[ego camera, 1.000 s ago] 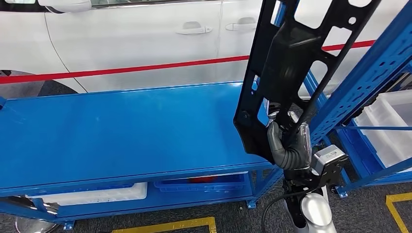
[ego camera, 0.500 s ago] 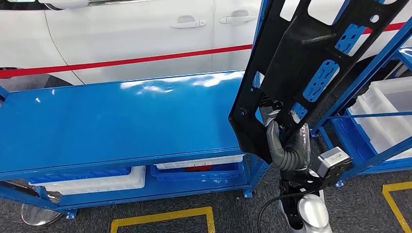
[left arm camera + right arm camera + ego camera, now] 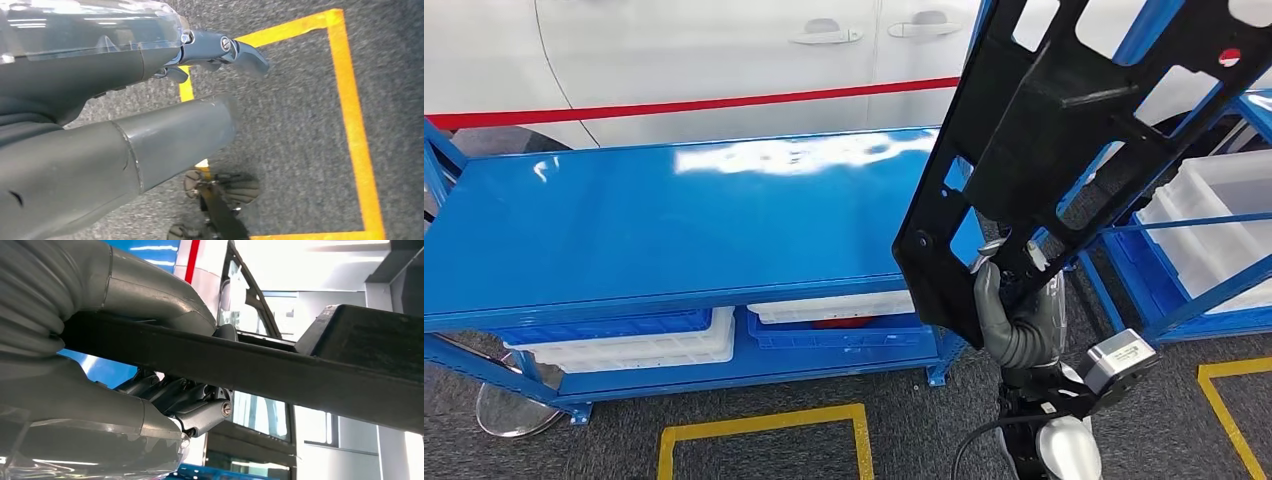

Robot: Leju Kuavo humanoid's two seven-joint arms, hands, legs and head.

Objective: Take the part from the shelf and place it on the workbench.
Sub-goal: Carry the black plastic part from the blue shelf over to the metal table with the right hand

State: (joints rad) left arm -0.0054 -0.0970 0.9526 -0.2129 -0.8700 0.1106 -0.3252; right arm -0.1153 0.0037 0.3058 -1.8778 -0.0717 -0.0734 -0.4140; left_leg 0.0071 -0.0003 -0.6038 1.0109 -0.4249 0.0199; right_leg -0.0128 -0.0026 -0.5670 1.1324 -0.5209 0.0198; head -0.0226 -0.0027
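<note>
The part (image 3: pixel 1034 130) is a long black plastic frame with several cut-outs. My right hand (image 3: pixel 1016 320) grips it near its lower end and holds it up steeply, leaning to the right, off the right end of the blue workbench (image 3: pixel 674 220). In the right wrist view the part's bar (image 3: pixel 280 370) runs between the thumb of my right hand (image 3: pixel 150 295) and the fingers (image 3: pixel 200 410) curled under it. My left hand (image 3: pixel 115 70) hangs over the grey floor with its fingers (image 3: pixel 235 47) stretched out and nothing in them.
The blue shelf (image 3: pixel 1214 290) with white bins (image 3: pixel 1224 210) stands at the right, behind the part. White and blue bins (image 3: pixel 634 345) sit under the workbench. A white car (image 3: pixel 724 50) is behind it. Yellow tape (image 3: pixel 764 425) marks the floor.
The whole view has shifted, so the camera moved: the workbench now sits higher in the picture and its left end shows. My right hand still holds the part the same way.
</note>
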